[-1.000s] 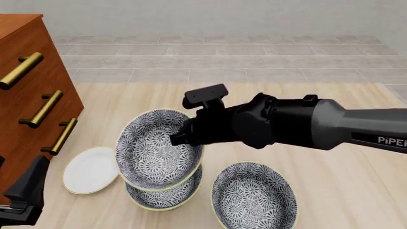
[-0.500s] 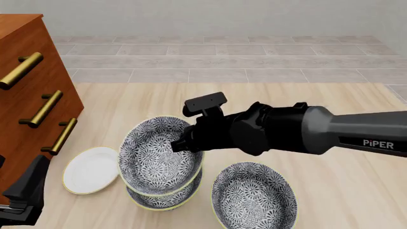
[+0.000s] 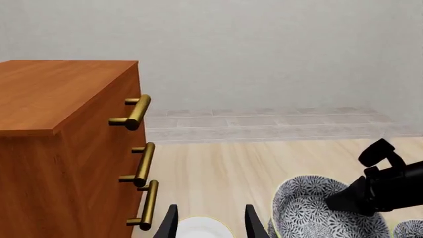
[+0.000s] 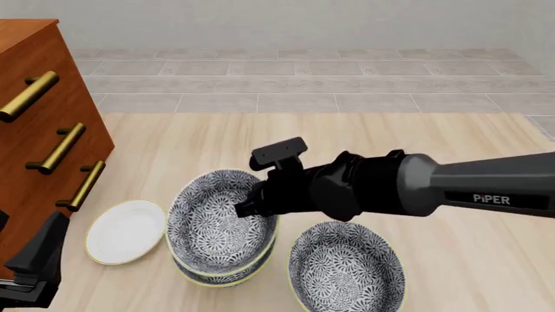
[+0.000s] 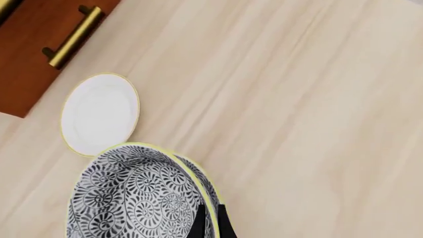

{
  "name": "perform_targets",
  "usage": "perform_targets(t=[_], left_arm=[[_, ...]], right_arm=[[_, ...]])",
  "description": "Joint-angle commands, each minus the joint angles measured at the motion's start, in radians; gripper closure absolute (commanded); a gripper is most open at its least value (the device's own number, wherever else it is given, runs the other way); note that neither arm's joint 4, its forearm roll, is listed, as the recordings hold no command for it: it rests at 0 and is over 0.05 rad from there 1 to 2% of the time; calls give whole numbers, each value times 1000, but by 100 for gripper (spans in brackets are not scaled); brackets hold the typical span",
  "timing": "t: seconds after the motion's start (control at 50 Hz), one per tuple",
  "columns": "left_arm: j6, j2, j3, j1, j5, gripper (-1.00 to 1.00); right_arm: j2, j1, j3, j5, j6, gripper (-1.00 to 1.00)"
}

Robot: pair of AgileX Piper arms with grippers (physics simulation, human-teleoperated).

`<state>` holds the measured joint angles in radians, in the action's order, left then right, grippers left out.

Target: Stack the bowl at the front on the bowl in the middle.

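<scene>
My right gripper [image 4: 249, 203] is shut on the right rim of the bowl at the front [image 4: 217, 218], a grey-and-white floral bowl with a cream-yellow rim. This bowl sits low in the bowl in the middle [image 4: 212, 276], of which only the lower edge shows beneath it. In the right wrist view the fingers [image 5: 198, 223] pinch the rim of the held bowl [image 5: 132, 198]. My left gripper [image 3: 210, 225] is open and empty at the table's front left, also seen in the front view [image 4: 39, 260]. The stacked bowls [image 3: 317, 213] lie to its right.
A third floral bowl [image 4: 347, 266] stands just right of the stack. A flat white plate [image 4: 126, 231] lies left of it. A wooden dresser [image 4: 39, 130] with brass handles stands along the left side. Bare light wood tabletop [image 4: 390, 143] stretches behind.
The right gripper has come down with the bowl, which was tilted above the lower bowl and now sits nested low in it. The left arm has not moved.
</scene>
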<state>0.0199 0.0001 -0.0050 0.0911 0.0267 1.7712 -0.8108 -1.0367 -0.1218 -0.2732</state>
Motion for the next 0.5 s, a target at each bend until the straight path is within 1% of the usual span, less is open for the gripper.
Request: perform_targets(t=[0.02, 0.2, 0.5], left_arm=[[2, 0, 1, 3, 1, -100], [-1, 0, 2, 2, 3, -100], [1, 0, 3, 5, 4, -100]], right_arm=[[9, -2, 4, 18, -7, 100], [19, 5, 6, 27, 0, 100], [29, -3, 8, 36, -7, 100]])
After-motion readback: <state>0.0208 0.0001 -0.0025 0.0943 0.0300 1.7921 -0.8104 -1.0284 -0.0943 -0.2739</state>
